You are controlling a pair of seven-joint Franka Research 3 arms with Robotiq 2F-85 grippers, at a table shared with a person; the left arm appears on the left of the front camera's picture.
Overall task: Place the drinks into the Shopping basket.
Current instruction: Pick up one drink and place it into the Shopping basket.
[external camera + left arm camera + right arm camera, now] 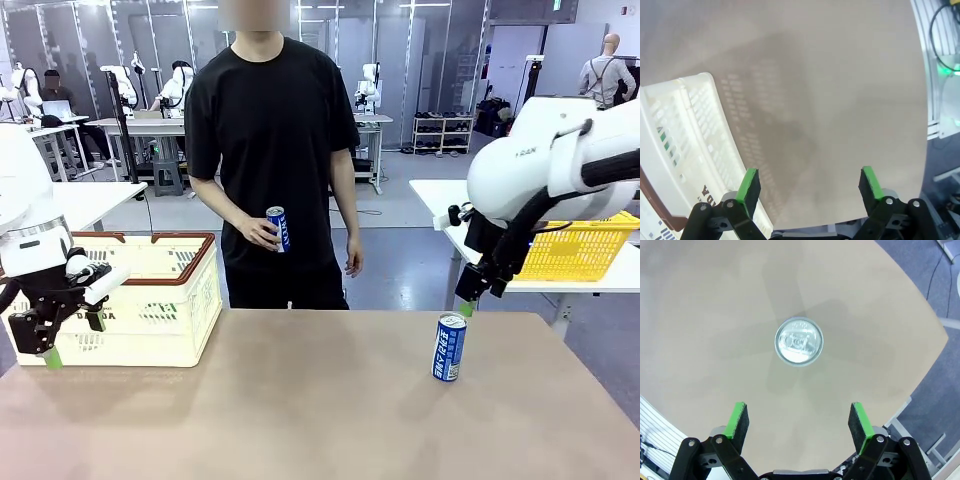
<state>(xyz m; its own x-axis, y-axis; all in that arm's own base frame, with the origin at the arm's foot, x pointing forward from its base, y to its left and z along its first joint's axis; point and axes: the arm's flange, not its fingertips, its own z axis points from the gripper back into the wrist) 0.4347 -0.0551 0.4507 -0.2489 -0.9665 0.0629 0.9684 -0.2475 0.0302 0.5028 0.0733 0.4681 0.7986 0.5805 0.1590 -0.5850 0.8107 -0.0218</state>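
Note:
A slim blue-and-white drink can [449, 347] stands upright on the brown table, right of the middle. From above, its silver top [799, 341] lies ahead of my right gripper [800, 420], whose jaws stand open and hold nothing. In the front view that right gripper [468, 305] hangs just above and behind the can. A person at the far side holds a second blue-and-white can [278, 229] in one hand. The cream Shopping basket [150, 290] with a brown rim sits at the table's left. My left gripper [75, 340] hovers open in front of it, with the basket wall [685, 130] to its side.
A yellow mesh basket [580, 245] rests on a separate white table at the right, behind my right arm. The table's left edge [920, 165] runs close beside my left gripper [810, 182]. Bare tabletop [320, 400] spreads between the basket and the can.

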